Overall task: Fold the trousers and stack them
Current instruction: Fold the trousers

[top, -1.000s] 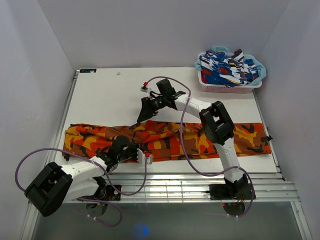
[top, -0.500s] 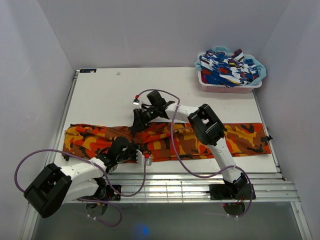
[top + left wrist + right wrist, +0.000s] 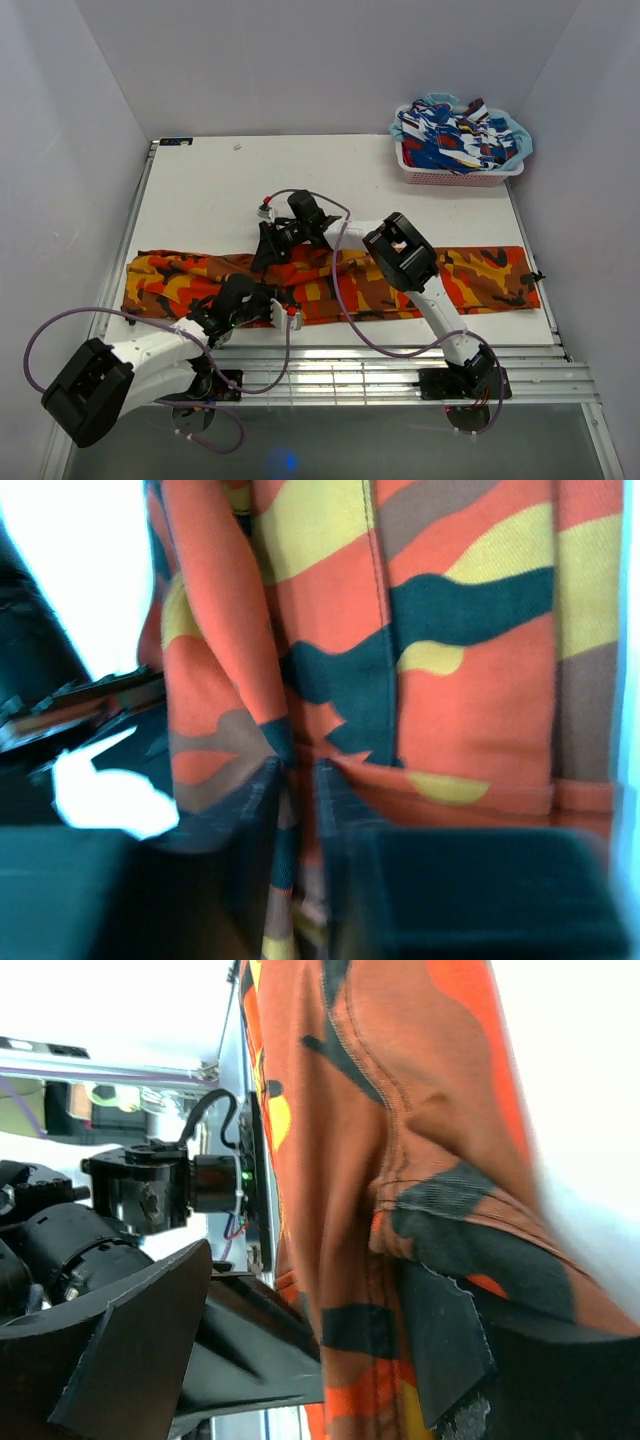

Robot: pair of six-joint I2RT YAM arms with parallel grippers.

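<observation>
The left gripper (image 3: 295, 780) has its jaws only a narrow slit apart, with a fold of the orange, red and yellow camouflage-print fabric trousers (image 3: 470, 275) running into that slit. I cannot tell whether the cloth is pinched or merely lying loose between them. This gripper sits on the near hem, left of the garment's middle

The right gripper (image 3: 300, 1330) is released, its jaws spread wide and straddling a raised ridge of the same cloth without clamping it. From above it sits on the far edge of the trousers, almost straight across the fabric from the left gripper

The trousers lie flat as one long band on the flat white table (image 3: 220, 190), long axis running left to right, close to the near edge. Both grippers work the left-of-centre part. The right end of the band reaches well away from either one, though it lies on the right arm's side, so I judge that arm better placed to bring it over

In the far right corner, well apart from the trousers, stands a pink plastic mesh basket (image 3: 460, 178) holding a heap of blue, white and red patterned garments (image 3: 450, 135)
</observation>
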